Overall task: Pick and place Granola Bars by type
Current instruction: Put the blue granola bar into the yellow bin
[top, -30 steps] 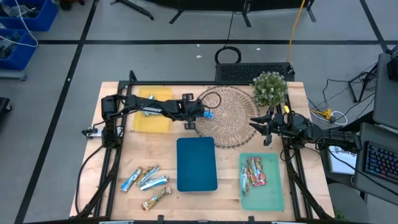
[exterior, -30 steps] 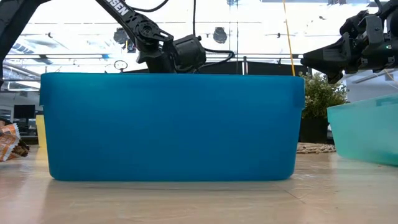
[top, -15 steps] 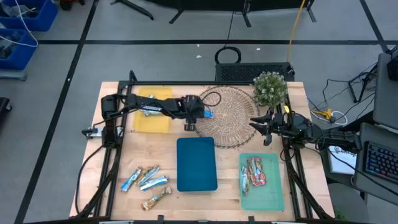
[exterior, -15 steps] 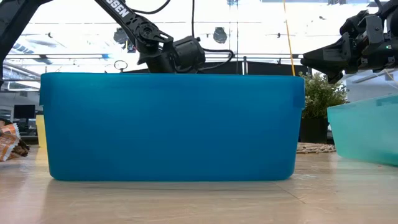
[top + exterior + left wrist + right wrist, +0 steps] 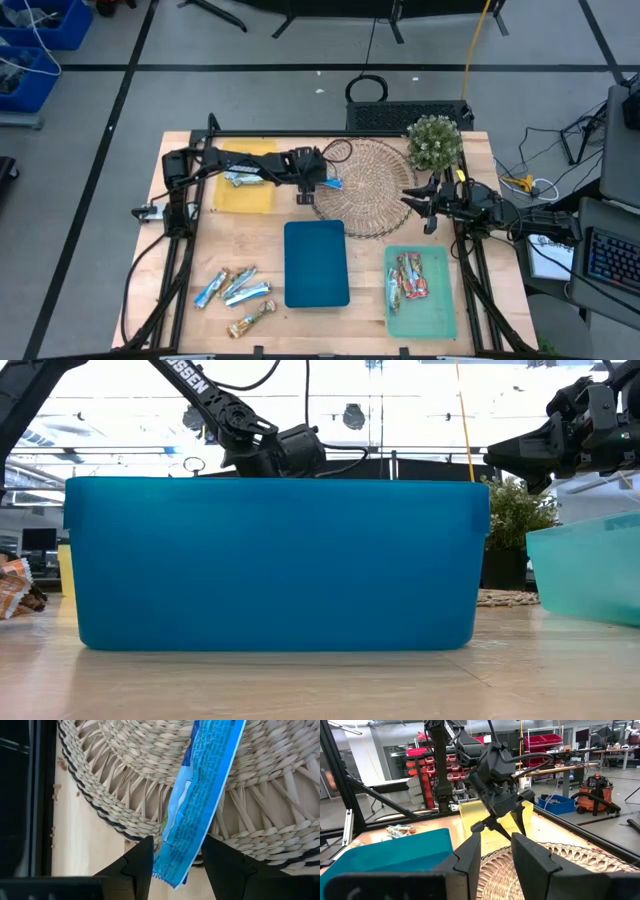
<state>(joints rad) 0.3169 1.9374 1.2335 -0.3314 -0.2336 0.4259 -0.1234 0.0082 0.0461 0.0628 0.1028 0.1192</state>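
Left gripper (image 5: 328,183) has barely moved over the last second, keeping the blue bar (image 5: 332,184) at the woven mat's edge; right arm unchanged.

High view: left arm reaches across the yellow tray (image 5: 245,194), which holds one bar (image 5: 240,178). Its gripper sits at the mat's 9 o'clock edge. Right gripper (image 5: 410,200) hovers at the mat's 3 o'clock edge, below the plant (image 5: 434,142). Blue tray (image 5: 316,263) is at centre. Green tray (image 5: 421,309) at 4 o'clock holds red/orange bars (image 5: 408,278). Loose bars (image 5: 236,294) lie at 7 o'clock, blue-silver and tan ones. Only this view shows the sorting state.

Low view: blue tray (image 5: 275,565) fills the picture and hides most of the mat and the held bar. Left arm's link shows partial lettering, "SSEN". Right gripper (image 5: 500,457) hangs at 2 o'clock above the green tray (image 5: 585,575). A tan bar (image 5: 12,587) peeks in at 9 o'clock.

Left wrist view: only view that shows the grip. Fingers (image 5: 135,865) are part open, pinching the blue bar (image 5: 200,800) at its lower end. The bar lies across the mat (image 5: 115,785). Wrapper print is too small to read.

Right wrist view: own fingers (image 5: 465,857) stand slightly apart, nothing between them. Left gripper (image 5: 497,822) shows ahead over the mat (image 5: 560,857), yellow tray (image 5: 470,822) behind it, blue tray (image 5: 390,852) nearer.
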